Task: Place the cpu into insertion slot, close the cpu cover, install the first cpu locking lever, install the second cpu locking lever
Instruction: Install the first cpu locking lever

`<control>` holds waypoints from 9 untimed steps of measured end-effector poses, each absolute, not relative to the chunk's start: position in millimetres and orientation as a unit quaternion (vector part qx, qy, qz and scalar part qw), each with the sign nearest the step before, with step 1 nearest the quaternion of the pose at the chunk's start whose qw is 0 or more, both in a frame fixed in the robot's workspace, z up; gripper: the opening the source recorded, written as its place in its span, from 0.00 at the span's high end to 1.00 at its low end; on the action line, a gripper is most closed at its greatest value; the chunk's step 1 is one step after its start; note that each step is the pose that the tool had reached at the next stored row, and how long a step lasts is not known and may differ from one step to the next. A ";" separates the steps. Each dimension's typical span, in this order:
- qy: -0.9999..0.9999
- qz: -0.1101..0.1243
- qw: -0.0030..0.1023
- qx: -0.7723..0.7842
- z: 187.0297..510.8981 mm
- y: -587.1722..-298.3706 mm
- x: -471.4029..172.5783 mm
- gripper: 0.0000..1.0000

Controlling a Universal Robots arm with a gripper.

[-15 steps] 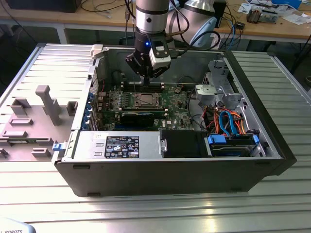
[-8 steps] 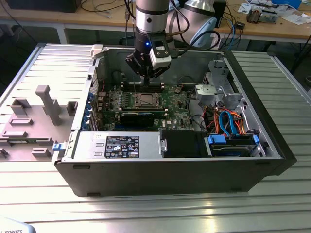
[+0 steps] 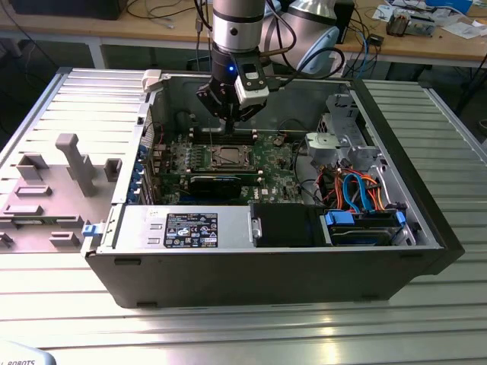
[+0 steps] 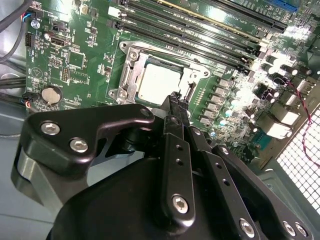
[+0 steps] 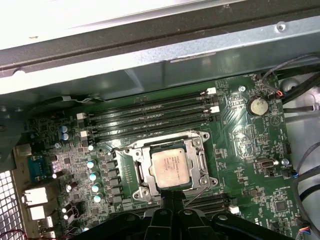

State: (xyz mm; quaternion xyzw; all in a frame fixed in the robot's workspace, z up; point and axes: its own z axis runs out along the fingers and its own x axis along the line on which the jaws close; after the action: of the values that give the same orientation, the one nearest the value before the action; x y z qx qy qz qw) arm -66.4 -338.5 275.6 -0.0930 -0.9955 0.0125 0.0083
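Note:
The cpu (image 5: 171, 167), a silver-grey square chip, lies flat in the insertion slot (image 5: 142, 176) in the middle of the green motherboard (image 5: 250, 150). The cpu cover (image 5: 196, 150), a silvery frame, lies down around it. A thin wire lever (image 5: 199, 191) angles out from the socket's corner. In the second wrist view the cpu (image 4: 157, 82) sits just beyond the tips of my gripper (image 4: 175, 100), which is shut with nothing in it. In the exterior view my gripper (image 3: 228, 118) hangs above the socket (image 3: 226, 157), inside the open computer case.
Long black memory slots (image 5: 150, 117) run beside the socket, with the case wall (image 5: 200, 55) beyond them. A coin battery (image 5: 258, 105) sits on the board. Drive bays with coloured cables (image 3: 358, 190) fill the exterior view's right, and a power supply (image 3: 190, 226) lies in front. A grey fixture (image 3: 68, 163) stands outside the case.

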 end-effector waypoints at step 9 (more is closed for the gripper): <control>-0.996 0.013 0.008 -0.085 275.5 -338.5 -66.4 0.89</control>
State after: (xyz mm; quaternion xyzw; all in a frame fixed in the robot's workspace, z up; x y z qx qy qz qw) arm -66.4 -338.5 275.5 -0.0847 -0.9963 0.0126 0.0082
